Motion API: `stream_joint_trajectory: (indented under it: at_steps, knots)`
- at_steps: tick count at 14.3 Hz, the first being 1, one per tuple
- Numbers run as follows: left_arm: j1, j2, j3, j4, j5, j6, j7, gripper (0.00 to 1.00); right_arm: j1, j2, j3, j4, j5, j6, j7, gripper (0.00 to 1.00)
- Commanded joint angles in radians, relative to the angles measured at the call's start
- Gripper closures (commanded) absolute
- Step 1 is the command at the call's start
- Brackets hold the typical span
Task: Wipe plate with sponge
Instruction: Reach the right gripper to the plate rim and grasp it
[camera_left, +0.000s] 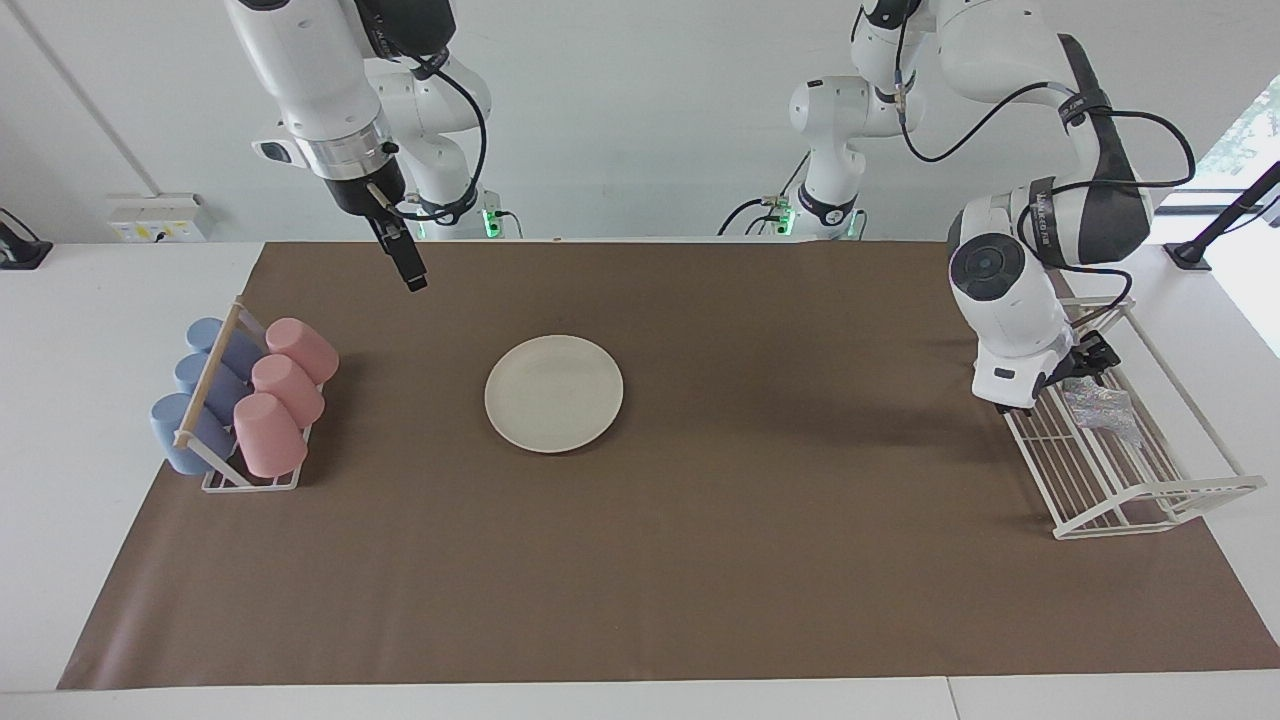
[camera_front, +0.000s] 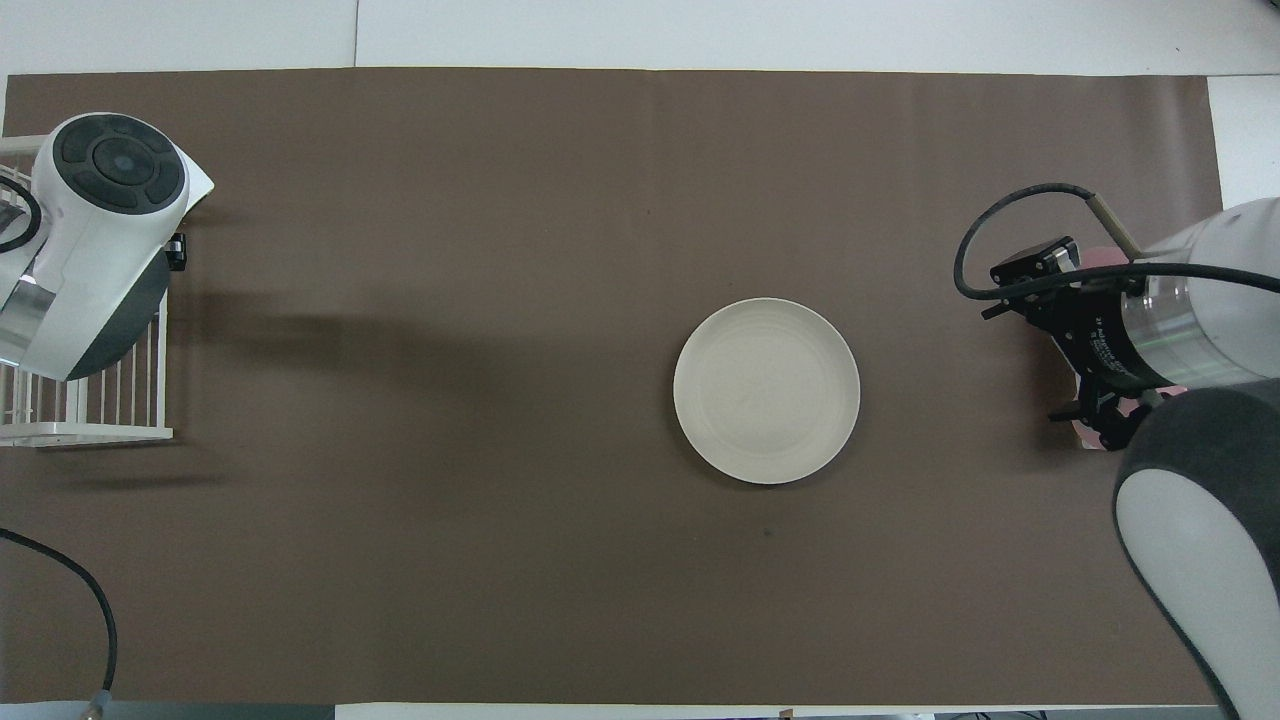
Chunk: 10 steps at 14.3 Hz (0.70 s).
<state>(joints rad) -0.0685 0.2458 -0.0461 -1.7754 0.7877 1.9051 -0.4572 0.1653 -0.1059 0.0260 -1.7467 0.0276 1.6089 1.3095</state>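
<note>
The matt cream plate (camera_left: 554, 393) lies on smooth brown paper (camera_left: 700, 560); the sponge (camera_left: 1100, 405) looks shiny, wrinkly, mesh-like.

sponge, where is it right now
In the facing view the sponge lies in the white wire rack at the left arm's end of the table, right beside the left gripper.

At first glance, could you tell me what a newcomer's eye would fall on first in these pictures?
The cream plate lies alone mid-mat. At the left arm's end of the table, the left gripper reaches into the white wire rack at the silvery sponge. Pink and blue cups fill a holder at the right arm's end, with the right gripper moving above.
</note>
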Motion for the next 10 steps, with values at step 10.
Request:
stream_joint_trajectory:
  at_steps: [10]
  knots:
    - [0.018,-0.022,0.005,-0.042,0.064,0.046,-0.018,0.35,0.157,-0.021,0.003,-0.043,0.06,0.121,0.427,0.0]
